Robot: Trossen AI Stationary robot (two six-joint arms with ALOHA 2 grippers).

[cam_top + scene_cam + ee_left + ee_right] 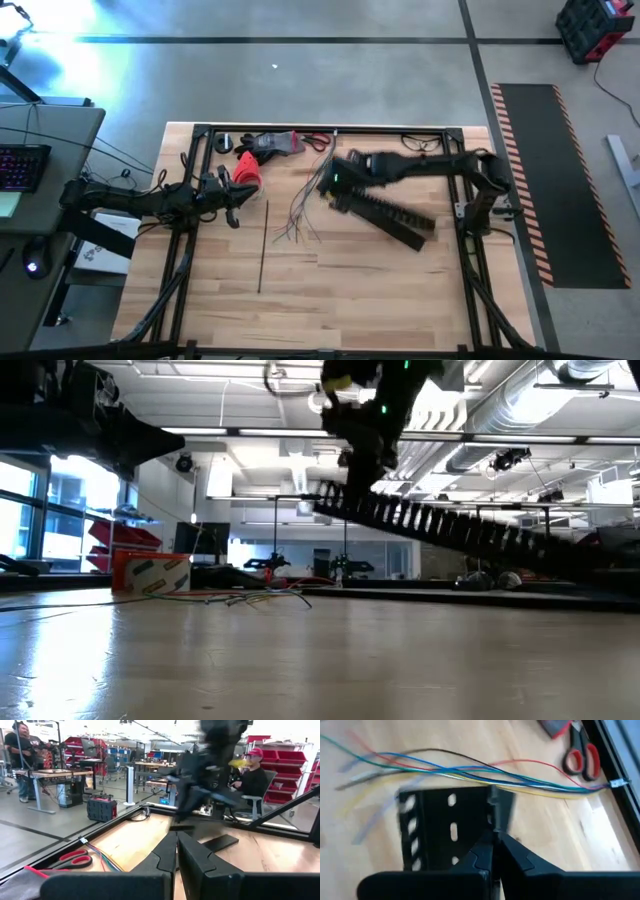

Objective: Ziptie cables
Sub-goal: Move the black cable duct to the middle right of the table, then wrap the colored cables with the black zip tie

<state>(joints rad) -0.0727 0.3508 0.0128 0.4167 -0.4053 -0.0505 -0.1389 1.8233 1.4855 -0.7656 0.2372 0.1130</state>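
Bench (330,290): pale wood.
Right claw (495,837): pinching comb-toothed channel (385,212), lifted beside cables (300,215).
Left claw (176,851): pressed together, empty.
Risk: channel may snag cables.

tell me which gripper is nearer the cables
Right. The right gripper sits right beside the cables, jaws shut on the black channel. The left gripper waits farther off, near the table's left edge.

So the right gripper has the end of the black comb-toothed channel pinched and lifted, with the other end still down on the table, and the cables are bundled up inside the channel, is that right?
Not quite. The right gripper does pinch one end of the comb-toothed channel, raised at a slant, but the cables are not inside it. The right wrist view shows them lying loose on the table beside the channel, and the high view agrees.
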